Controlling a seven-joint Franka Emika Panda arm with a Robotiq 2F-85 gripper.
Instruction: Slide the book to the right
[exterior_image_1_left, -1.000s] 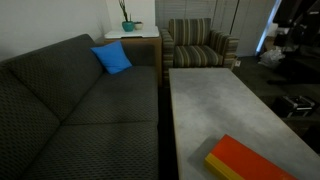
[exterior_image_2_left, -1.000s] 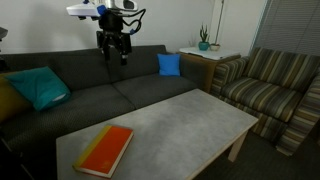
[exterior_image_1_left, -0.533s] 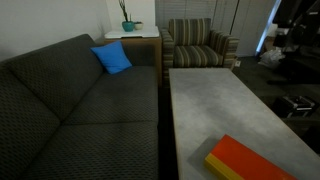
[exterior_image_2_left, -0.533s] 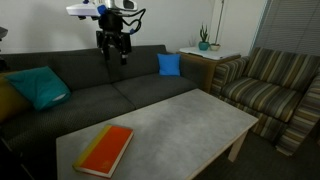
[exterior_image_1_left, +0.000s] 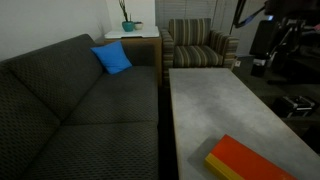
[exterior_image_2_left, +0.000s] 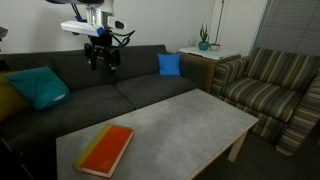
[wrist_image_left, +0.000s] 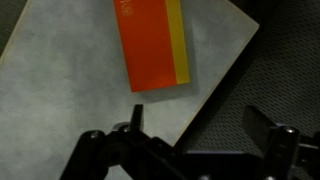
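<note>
The book (exterior_image_2_left: 105, 150), an orange-red slab with yellow side edges, lies flat on the grey coffee table (exterior_image_2_left: 185, 120) near one end. It also shows in an exterior view (exterior_image_1_left: 245, 160) and in the wrist view (wrist_image_left: 152, 42). My gripper (exterior_image_2_left: 102, 64) hangs high above the coffee table, well away from the book. It also shows at the top right of an exterior view (exterior_image_1_left: 268, 62). In the wrist view the two fingers (wrist_image_left: 200, 128) are spread apart with nothing between them.
A dark sofa (exterior_image_2_left: 90, 95) runs along the table, with a blue cushion (exterior_image_2_left: 169, 65) and a teal cushion (exterior_image_2_left: 38, 87). A striped armchair (exterior_image_2_left: 275, 90) stands at the table's far end. A side table with a plant (exterior_image_2_left: 204, 45) sits in the corner.
The gripper has moved lower and sideways above the coffee table, and has come further into an exterior view where it already showed before. The book has not moved.
</note>
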